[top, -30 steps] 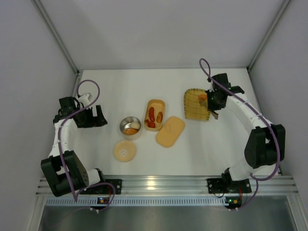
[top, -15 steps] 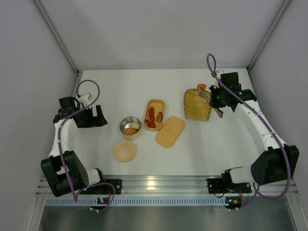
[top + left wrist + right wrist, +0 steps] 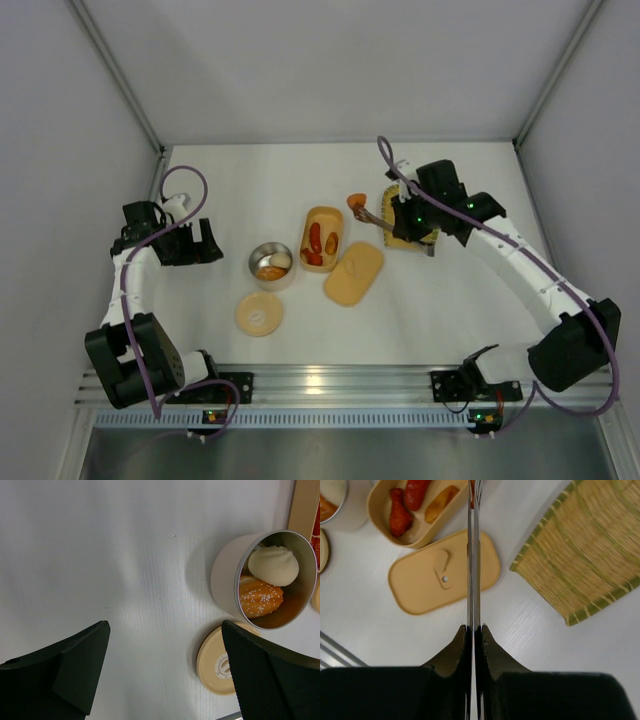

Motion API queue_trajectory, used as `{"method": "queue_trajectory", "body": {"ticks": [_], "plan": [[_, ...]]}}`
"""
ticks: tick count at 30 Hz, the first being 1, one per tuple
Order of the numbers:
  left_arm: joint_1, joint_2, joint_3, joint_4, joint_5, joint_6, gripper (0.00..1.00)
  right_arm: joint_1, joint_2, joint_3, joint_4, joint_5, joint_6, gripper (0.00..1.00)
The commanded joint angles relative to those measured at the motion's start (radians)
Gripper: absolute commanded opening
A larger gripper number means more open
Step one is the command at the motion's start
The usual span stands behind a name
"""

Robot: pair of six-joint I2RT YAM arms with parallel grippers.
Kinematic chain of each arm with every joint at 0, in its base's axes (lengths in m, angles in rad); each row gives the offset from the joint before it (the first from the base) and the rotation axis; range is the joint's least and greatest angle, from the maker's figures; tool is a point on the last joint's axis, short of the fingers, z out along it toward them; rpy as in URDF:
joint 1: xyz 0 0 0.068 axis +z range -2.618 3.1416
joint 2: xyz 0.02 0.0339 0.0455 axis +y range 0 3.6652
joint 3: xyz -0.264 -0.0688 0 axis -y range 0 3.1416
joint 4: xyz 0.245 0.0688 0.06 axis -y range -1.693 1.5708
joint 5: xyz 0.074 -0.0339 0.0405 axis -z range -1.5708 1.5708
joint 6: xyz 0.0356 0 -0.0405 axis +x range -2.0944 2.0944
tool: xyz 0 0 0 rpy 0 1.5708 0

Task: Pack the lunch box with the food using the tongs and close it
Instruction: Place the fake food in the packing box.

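The pale-orange lunch box (image 3: 335, 222) stands open mid-table with red and orange food pieces (image 3: 315, 243) inside; its flat lid (image 3: 354, 272) lies beside it. My right gripper (image 3: 403, 217) (image 3: 474, 629) is shut on the silver tongs (image 3: 374, 216) (image 3: 474, 555). The tongs' tips pinch an orange food piece (image 3: 356, 200) just beyond the box's far right corner. The steel tin (image 3: 271, 264) (image 3: 227, 580) holds a white ball (image 3: 273, 565) and an orange piece (image 3: 260, 597); its tan lid (image 3: 259, 313) (image 3: 212, 660) lies near it. My left gripper (image 3: 200, 243) (image 3: 165, 630) is open over bare table, left of the tin.
The yellow woven tray (image 3: 398, 238) (image 3: 585, 565) lies right of the box, mostly under my right arm. White walls close the table at the left, right and back. The arms' bases stand on the metal rail (image 3: 340, 385) at the near edge.
My right arm swung left from over the woven tray, carrying the orange piece in the tongs toward the lunch box. The left arm has not moved.
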Motion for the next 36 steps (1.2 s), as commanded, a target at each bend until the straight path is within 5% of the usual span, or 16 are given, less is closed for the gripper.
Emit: {"method": "queue_trajectory", "body": {"ticks": [1,10,23,36], "plan": [[0.008,-0.005,0.002,0.028,0.021,0.005,0.98,0.096,-0.005,0.032,0.021,-0.054,-0.021,0.00],[0.008,-0.005,0.003,0.025,0.016,0.010,0.98,0.244,0.167,0.147,0.012,-0.112,-0.026,0.00],[0.008,-0.003,0.000,0.025,0.016,0.016,0.98,0.230,0.297,0.235,0.023,-0.074,0.022,0.00],[0.006,0.004,0.002,0.031,0.010,0.018,0.98,0.106,0.343,0.250,-0.033,-0.204,0.037,0.00]]}}
